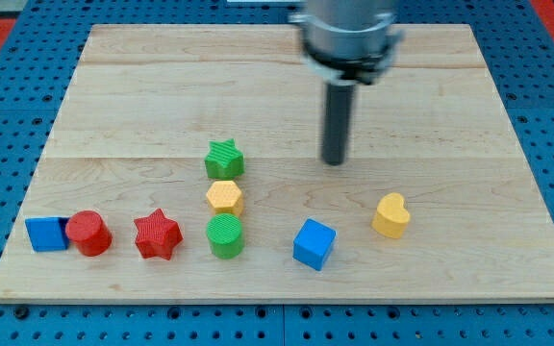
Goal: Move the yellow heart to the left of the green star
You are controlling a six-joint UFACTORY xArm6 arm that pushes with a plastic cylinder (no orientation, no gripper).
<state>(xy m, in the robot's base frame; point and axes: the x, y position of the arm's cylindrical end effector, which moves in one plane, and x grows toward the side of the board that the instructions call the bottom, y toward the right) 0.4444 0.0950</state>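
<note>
Pale wooden board [258, 77] on a blue pegboard [8, 38] fills my view, and my tip [333, 161] rests on bare wood, touching no block and holding nothing, being a plain rod. From my tip, the yellow heart [390, 215] lies near at about 4 o'clock, and the green star [224, 159] sits well apart at 9 o'clock. Below the star stand a yellow hexagon [224, 197] and a green cylinder [225, 235] in a column; a blue cube [314, 244] lies at 6 o'clock from my tip, with a red star [157, 235], red cylinder [89, 233] and blue block [46, 234] at the view's bottom left.
</note>
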